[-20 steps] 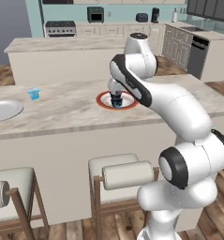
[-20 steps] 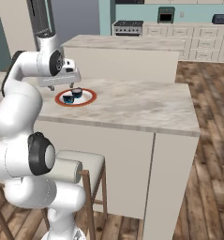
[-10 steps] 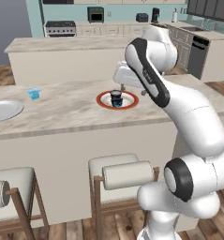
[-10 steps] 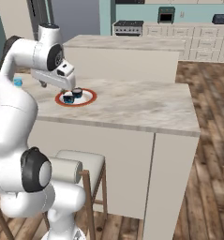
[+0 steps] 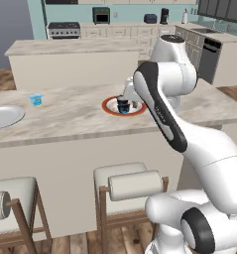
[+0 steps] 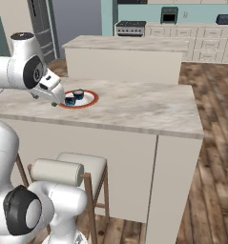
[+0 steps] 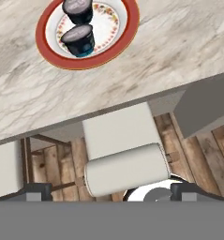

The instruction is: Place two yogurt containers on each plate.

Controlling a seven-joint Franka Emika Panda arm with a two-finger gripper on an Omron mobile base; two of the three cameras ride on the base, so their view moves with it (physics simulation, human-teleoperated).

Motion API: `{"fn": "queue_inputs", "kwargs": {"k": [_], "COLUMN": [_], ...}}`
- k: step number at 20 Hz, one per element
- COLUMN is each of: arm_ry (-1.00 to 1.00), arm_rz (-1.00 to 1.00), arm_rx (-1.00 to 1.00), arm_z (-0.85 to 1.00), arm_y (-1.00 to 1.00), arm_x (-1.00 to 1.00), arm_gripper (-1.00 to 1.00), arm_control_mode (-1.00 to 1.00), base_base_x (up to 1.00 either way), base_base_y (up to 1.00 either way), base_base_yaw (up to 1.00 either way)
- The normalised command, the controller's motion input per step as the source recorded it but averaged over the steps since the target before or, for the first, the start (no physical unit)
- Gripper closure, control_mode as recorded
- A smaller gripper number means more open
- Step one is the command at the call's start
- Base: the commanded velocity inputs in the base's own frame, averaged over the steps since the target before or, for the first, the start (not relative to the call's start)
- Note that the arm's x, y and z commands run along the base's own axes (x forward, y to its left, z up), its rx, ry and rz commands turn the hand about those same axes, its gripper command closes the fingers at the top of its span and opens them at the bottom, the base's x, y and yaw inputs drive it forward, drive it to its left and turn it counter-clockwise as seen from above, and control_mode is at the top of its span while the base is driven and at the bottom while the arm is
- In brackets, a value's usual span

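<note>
While fingers (image 7: 108, 191) spread, empty: two dark yogurt tubs (image 7: 78, 39) sit far ahead on red-rimmed plate (image 7: 126, 33). Blue cup (image 5: 35, 98) well off sideways near grey plate (image 5: 5, 116). Risk: wide swing clips tubs, overshoots small cup.

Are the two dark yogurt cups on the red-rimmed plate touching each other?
Cannot tell. In the hand view the two dark cups sit side by side on the red-rimmed plate, their edges meeting with no plain gap or contact.

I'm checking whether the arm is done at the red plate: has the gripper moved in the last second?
Yes. In the right base view the gripper has moved down from above the red-rimmed plate to its near-left edge, open and empty.
</note>
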Motion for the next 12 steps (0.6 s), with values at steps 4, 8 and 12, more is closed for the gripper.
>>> {"fn": "queue_inputs", "kwargs": {"k": [4,8,12], "arm_ry": [0.01,0.01,0.00], "arm_rz": [0.00,0.00,0.00], "arm_rx": [0.01,0.04,0.00], "arm_z": [0.00,-0.02,0.00], "arm_y": [0.00,0.06,0.00], "arm_x": [-0.03,-0.22,0.00], "arm_gripper": [-1.00,-1.00,-1.00], "arm_control_mode": [-1.00,1.00,1.00], "base_base_x": [0.00,-0.28,-0.36], "base_base_y": [0.00,0.26,0.94], "base_base_yaw": [0.00,0.00,-0.04]}}
